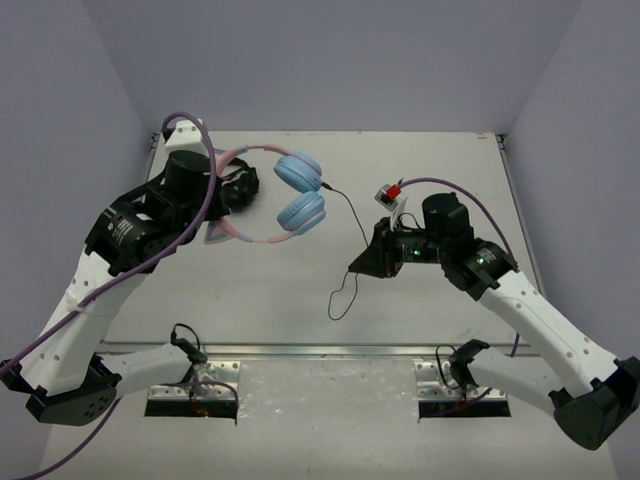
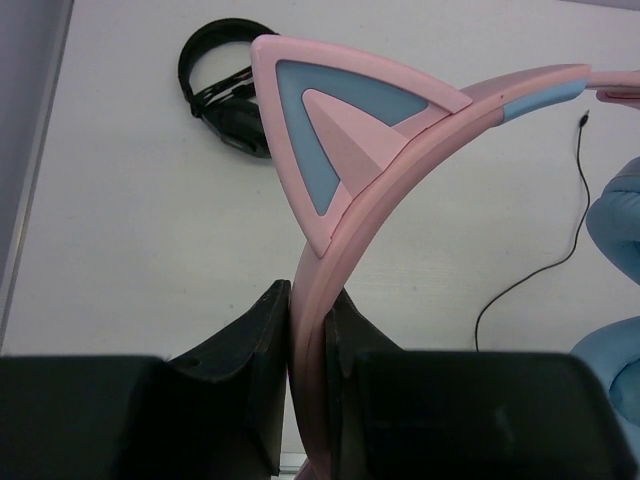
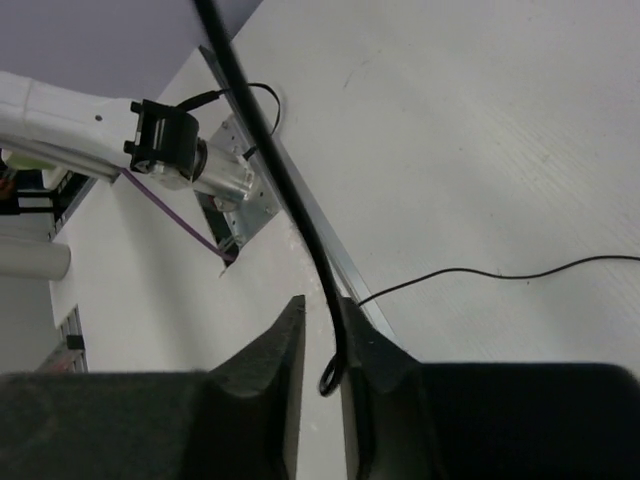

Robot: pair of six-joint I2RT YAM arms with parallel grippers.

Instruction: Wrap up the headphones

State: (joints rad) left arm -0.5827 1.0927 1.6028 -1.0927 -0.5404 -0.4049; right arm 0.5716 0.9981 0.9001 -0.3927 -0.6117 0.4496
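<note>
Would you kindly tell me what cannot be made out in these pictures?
- Top external: the left arm hides the left gripper and most of the black headphones.
- Left wrist: the right edge cuts off the headphones at their blue earcups.
- Right wrist: unclear whether the right gripper pinches the cable or merely straddles it.

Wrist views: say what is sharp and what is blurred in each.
Left wrist: the cat ear is crisp; the headband softens where the left hand clamps it. Right wrist: the cable in the right hand looks thick and blurred near the lens, the table sharp.
</note>
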